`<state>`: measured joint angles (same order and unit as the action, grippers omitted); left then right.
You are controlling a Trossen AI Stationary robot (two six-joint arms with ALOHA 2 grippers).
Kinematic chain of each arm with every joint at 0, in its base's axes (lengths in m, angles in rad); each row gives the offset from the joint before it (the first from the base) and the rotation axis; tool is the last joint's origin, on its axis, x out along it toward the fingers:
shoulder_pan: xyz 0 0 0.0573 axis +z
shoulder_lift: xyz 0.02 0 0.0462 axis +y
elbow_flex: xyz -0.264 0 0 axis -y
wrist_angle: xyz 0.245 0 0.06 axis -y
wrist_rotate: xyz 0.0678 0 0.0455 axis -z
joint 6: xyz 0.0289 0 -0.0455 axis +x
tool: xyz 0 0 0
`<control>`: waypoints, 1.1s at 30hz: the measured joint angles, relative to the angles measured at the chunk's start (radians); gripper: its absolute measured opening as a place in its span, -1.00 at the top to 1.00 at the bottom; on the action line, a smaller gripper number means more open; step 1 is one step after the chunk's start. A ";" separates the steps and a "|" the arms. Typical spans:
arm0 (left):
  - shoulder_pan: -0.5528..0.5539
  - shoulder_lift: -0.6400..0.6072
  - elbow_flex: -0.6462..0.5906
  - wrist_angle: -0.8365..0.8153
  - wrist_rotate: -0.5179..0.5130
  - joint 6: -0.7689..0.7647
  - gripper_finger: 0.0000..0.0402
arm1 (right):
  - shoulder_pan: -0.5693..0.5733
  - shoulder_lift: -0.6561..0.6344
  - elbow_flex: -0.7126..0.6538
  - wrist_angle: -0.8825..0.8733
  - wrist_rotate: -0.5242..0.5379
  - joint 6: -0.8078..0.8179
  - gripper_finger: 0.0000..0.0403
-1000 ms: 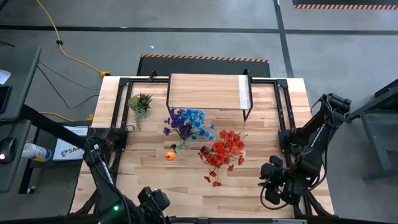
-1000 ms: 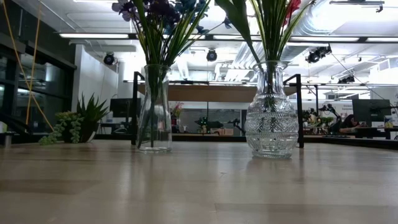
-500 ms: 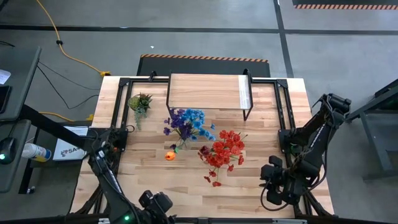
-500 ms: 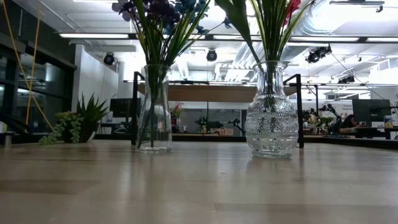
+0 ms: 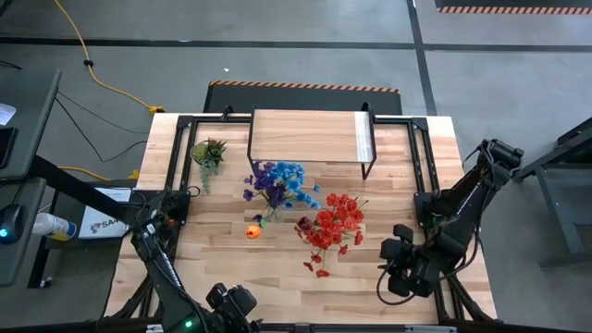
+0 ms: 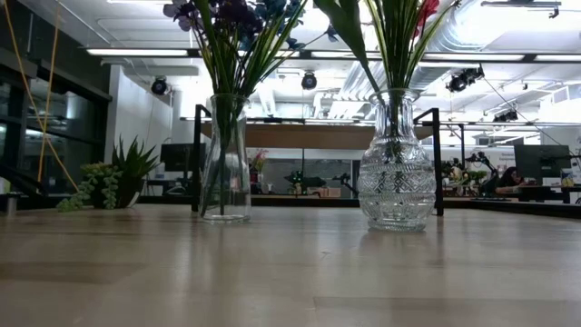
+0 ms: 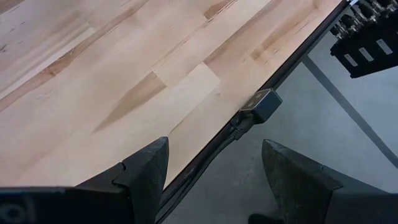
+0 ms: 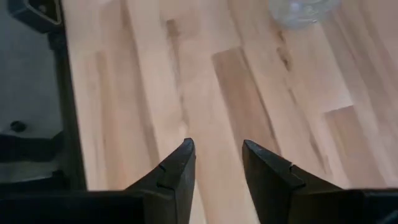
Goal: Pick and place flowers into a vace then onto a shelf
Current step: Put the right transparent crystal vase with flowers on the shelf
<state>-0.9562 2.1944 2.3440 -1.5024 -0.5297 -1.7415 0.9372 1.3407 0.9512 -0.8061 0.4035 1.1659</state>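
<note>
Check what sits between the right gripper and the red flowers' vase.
Nothing: in the high view, only bare tabletop separates the right gripper from the red flowers. The right wrist view shows the same bare wood.

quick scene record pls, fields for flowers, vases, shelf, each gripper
blue and purple flowers: in slim clear vase
red flowers: in cut-glass vase
orange bloom: in slim clear vase
shelf: far side, nothing on it
left gripper: open, near table edge
right gripper: open, over right side
</note>
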 joint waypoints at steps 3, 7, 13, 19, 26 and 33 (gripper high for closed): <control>0.000 0.000 0.000 0.000 0.000 -0.002 -0.45 | -0.026 0.000 0.000 -0.006 -0.010 -0.032 0.29; 0.000 0.000 0.000 0.000 0.000 -0.002 -0.45 | -0.055 0.000 0.000 -0.008 0.008 -0.073 0.06; 0.000 0.000 0.000 0.000 0.001 -0.002 -0.45 | -0.068 0.000 -0.021 0.000 0.174 -0.096 -0.23; 0.000 0.000 0.000 0.000 0.005 -0.001 -0.45 | -0.067 0.000 -0.122 0.194 0.349 -0.106 -0.31; 0.000 0.000 0.000 0.000 0.006 -0.001 -0.45 | -0.068 0.000 -0.220 0.403 0.411 -0.135 -0.31; 0.000 0.000 0.000 -0.013 0.008 0.000 -0.45 | -0.067 0.000 -0.221 0.414 0.265 -0.050 -0.31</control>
<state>-0.9562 2.1941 2.3440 -1.5156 -0.5217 -1.7414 0.8700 1.3407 0.7303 -0.3923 0.6684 1.1156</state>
